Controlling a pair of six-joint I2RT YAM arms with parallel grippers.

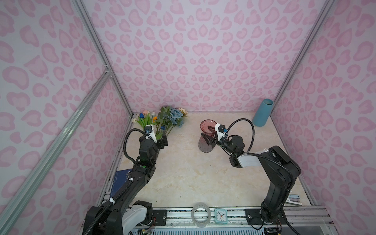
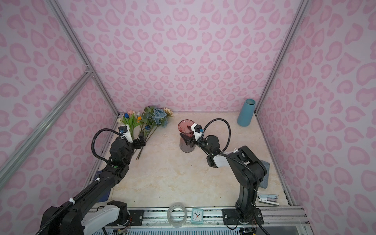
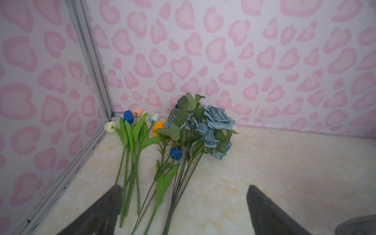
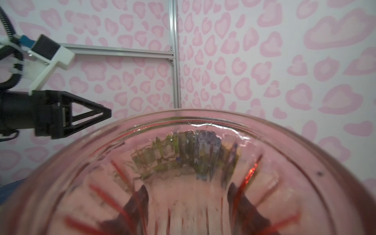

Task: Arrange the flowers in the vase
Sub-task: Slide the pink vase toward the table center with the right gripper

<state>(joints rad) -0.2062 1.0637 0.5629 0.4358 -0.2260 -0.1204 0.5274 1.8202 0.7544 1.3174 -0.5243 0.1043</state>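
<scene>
**Both top views.** The flowers (image 1: 168, 119) lie flat in a loose heap left of centre. Their heads point toward the back corner and their stems run down-frame across the marble table (image 1: 183, 173). The left gripper (image 1: 161, 140) hovers over the lower stems with its jaws spread wide and empty. Just right of centre the pink glass vase (image 1: 204, 147) is held upright with no flowers in it. The right gripper (image 1: 206, 133) straddles its narrow neck from the right. A blue tube (image 1: 262, 114) stands at upper right, well apart.

**Left wrist view.** The flowers fill the middle of the frame. The tulips (image 3: 130, 122) are at left by the corner post (image 3: 91, 71). An orange bloom (image 3: 158, 127) and a bright blue rose (image 3: 176, 153) are in the centre, and the dusty-blue bunch (image 3: 217, 122) is at right. Two dark fingers (image 3: 109, 203) show at the lower edge, far apart. The bare stem ends lie between them, and none is pinched.

**Right wrist view.** The vase rim fills the lower frame. Through the glass, the right gripper's two dark tips sit on either side of the neck. They appear closed against it, carrying the vase.

**Step in hand, by judgement.** This is the first pick, with the vase being carried. The next move calls for lowering the left jaws over one stem or the bunch and closing low on it. The arm would then lift and turn the stem end down over the vase mouth.
</scene>
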